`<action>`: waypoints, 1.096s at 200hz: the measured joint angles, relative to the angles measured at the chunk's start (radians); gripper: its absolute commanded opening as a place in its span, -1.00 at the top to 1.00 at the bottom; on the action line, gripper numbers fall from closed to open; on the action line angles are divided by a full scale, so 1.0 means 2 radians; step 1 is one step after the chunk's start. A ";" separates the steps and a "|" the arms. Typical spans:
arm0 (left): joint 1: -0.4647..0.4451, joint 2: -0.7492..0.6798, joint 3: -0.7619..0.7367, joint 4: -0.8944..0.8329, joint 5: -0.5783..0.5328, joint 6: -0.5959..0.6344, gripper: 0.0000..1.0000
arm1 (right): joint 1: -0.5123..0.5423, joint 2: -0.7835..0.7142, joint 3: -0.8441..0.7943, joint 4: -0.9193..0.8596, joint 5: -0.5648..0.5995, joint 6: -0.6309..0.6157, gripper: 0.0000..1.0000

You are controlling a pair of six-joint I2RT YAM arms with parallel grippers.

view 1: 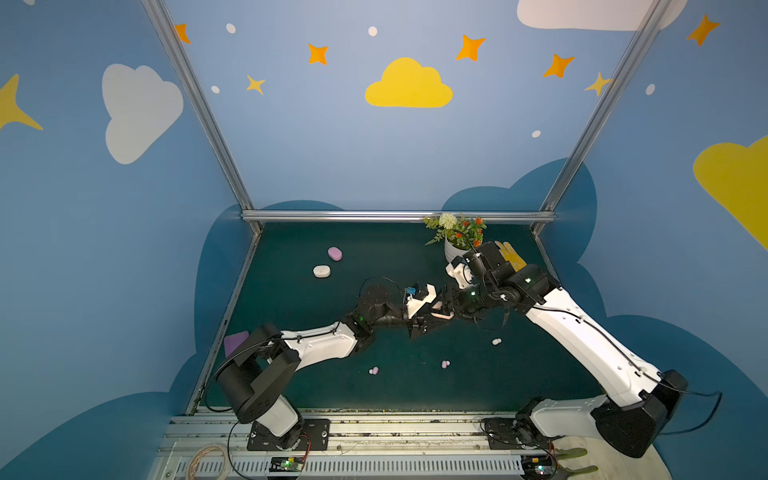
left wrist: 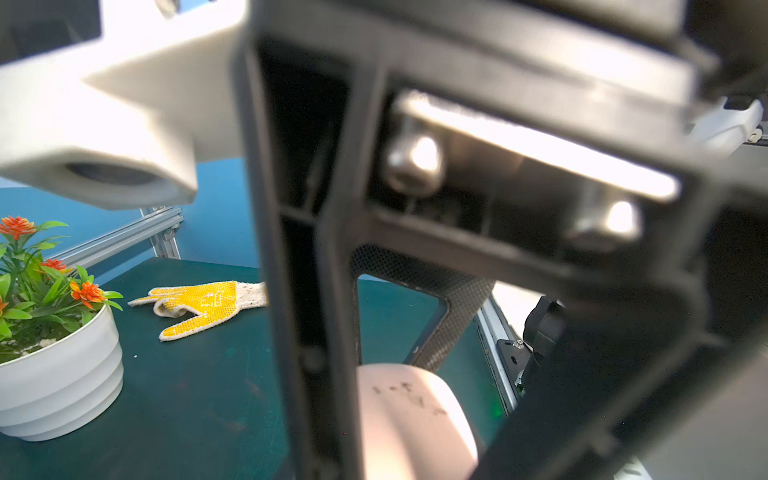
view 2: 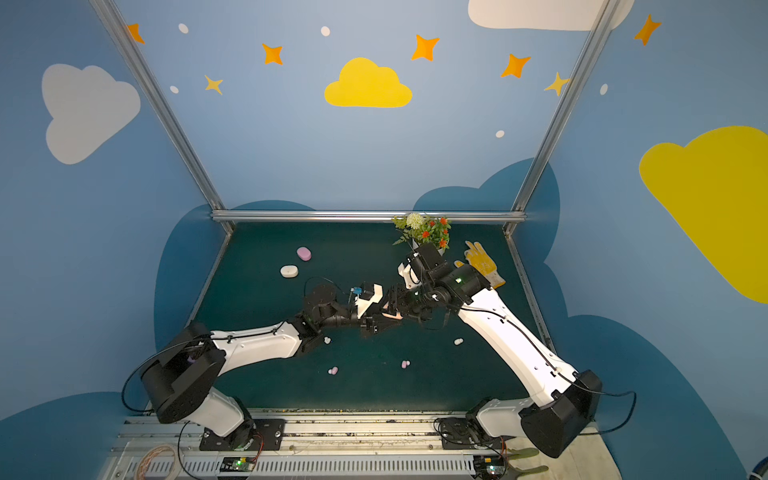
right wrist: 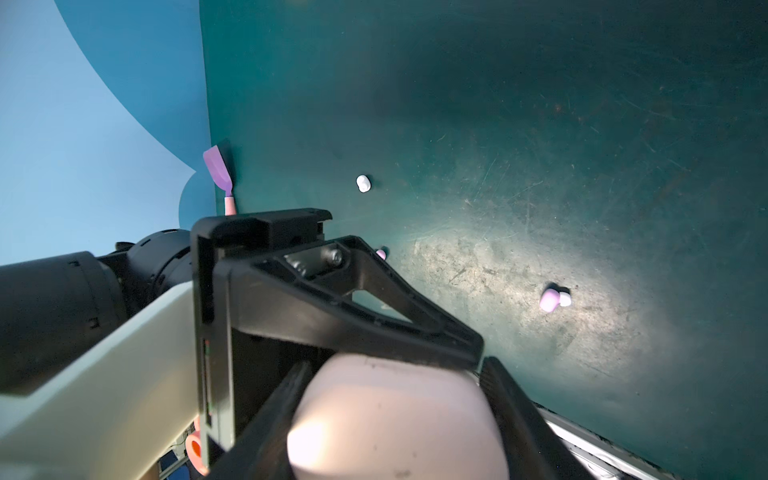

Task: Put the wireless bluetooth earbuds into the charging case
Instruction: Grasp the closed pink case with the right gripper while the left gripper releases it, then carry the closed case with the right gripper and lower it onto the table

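Note:
A closed peach-pink charging case (view 1: 440, 310) (view 2: 392, 315) hangs above the mat's middle, where both arms meet. My left gripper (view 1: 428, 321) (left wrist: 415, 436) is shut on the case (left wrist: 415, 419). My right gripper (view 1: 448, 305) (right wrist: 399, 415) grips it from the opposite side, one finger pressed on each flank of the case (right wrist: 395, 419). Loose earbuds lie on the mat: a white one (view 1: 496, 341) (view 2: 458, 341), a lilac one (view 1: 445, 364) (right wrist: 550, 300), another lilac (view 1: 374, 370) and a white one (view 2: 327, 340) (right wrist: 363, 183).
A lilac case (view 1: 335, 253) and a white case (view 1: 322, 271) lie shut at the back left. A potted plant (view 1: 455, 245) (left wrist: 54, 365) and a yellow glove (view 2: 482, 262) (left wrist: 203, 305) sit at the back right. A purple spatula (view 1: 235, 341) lies at the left edge.

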 measured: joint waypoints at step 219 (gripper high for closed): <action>0.065 -0.155 -0.066 -0.227 -0.253 -0.035 -1.00 | -0.294 -0.051 -0.221 0.067 0.159 -0.084 0.03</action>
